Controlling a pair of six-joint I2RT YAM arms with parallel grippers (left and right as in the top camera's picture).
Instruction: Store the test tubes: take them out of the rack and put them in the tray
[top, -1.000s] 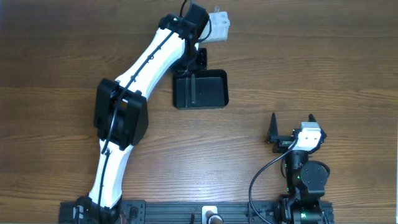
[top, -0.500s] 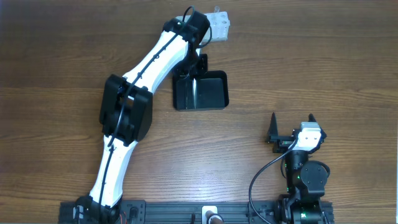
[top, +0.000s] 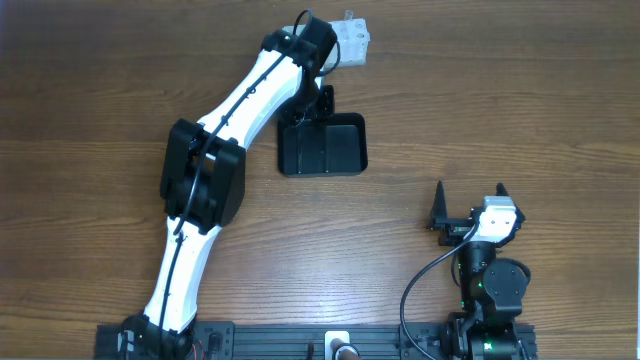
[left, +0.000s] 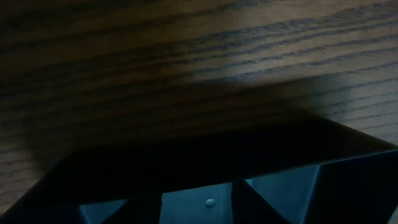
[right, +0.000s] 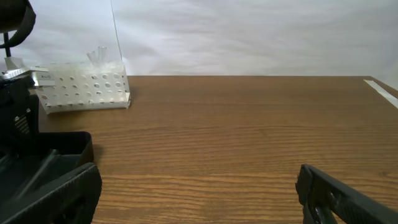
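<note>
The black tray (top: 345, 150) lies at the middle back of the table, and I cannot make out what lies in it. Just behind it stands the clear test tube rack (top: 352, 40), holding a few tubes (right: 99, 56). My left gripper (top: 320, 100) hangs low over the tray's far left corner, between tray and rack. In the left wrist view the tray's dark wall (left: 205, 155) sits very close and the fingers look spread, with nothing between them. My right gripper (top: 468, 205) rests near the front right, open and empty. From there it faces bare table, with the rack (right: 84, 87) and tray (right: 68, 146) at the left edge of its view.
The left arm's white links (top: 240, 100) stretch diagonally from the front left to the tray. Bare wooden tabletop (top: 520, 90) spreads to the right of the tray and rack. A pale wall (right: 249, 31) stands behind the table's far edge.
Between the first and second frames the left arm's elbow shifted slightly right and back, and its wrist slightly right and forward. A pale streak seen in the tray has faded. The right arm has not moved.
</note>
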